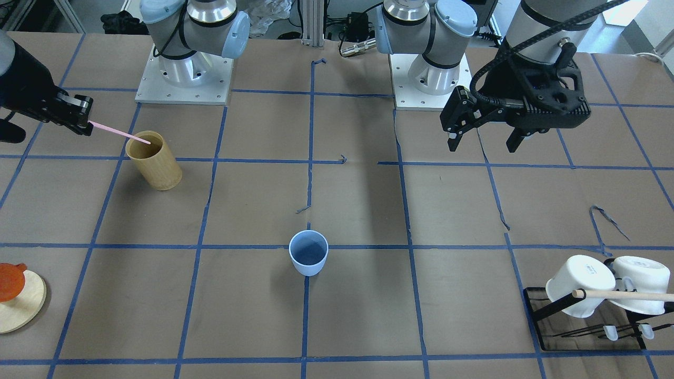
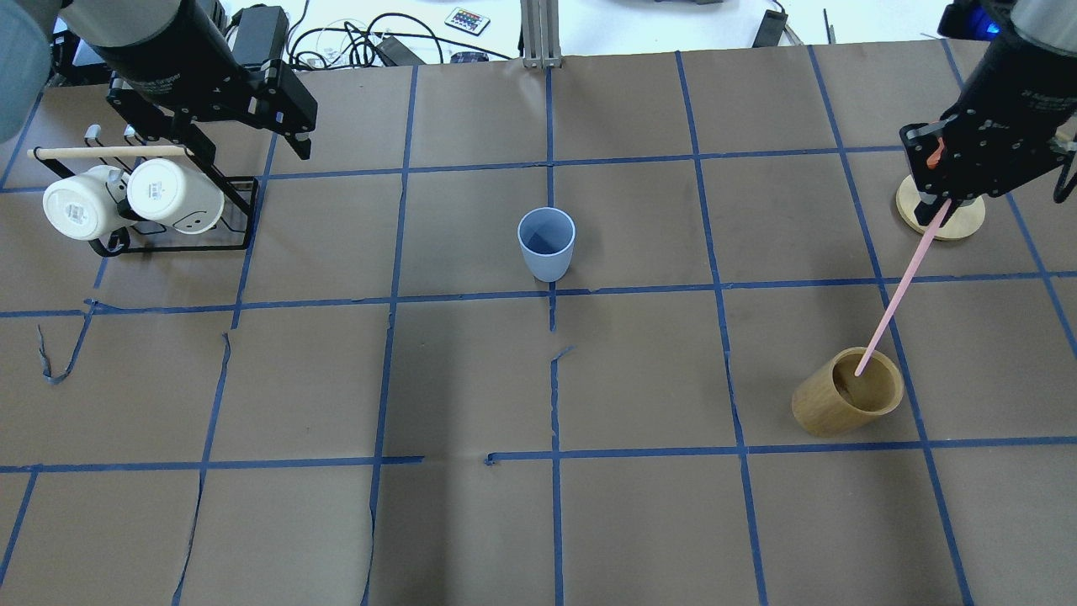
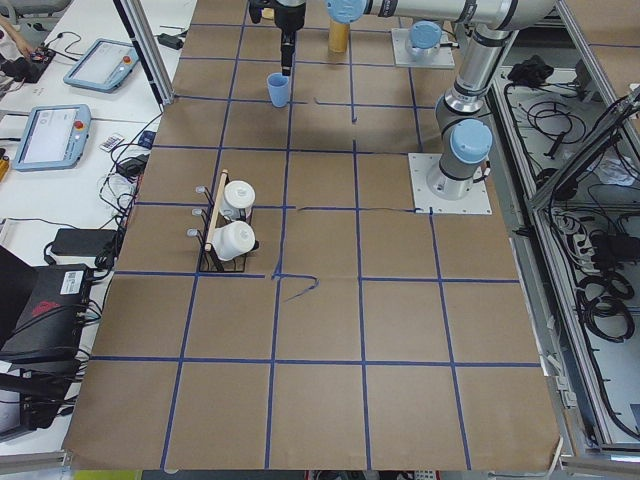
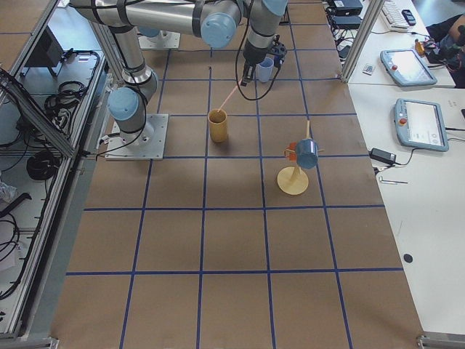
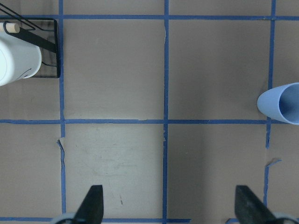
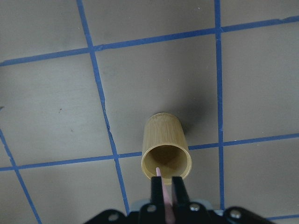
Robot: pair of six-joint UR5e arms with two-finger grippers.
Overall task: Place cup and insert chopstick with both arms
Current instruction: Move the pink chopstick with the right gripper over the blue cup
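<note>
Pale pink and thin, the chopstick [image 2: 897,290] is pinched at its upper end by the right end effector [image 2: 936,199], whose fingers are pressed together on it. Its lower tip is seen just inside the mouth of the bamboo holder [image 2: 848,394]. The stick is slanted rather than upright, since the wrist is offset to the holder's outer side, and it is judged to be partway through being drawn out. The light blue cup [image 2: 547,244] is stood upright and empty near the middle of the bench [image 2: 471,379], on a tape crossing and well apart from both end effectors. That central spot is judged to be one that either arm can reach. The left end effector [image 1: 482,143] is held spread with nothing between its fingers, raised above the bench between the mug rack [image 2: 249,215] and the cup, and pointed downward. The right wrist is tilted so that it lies along the stick's line.
</note>
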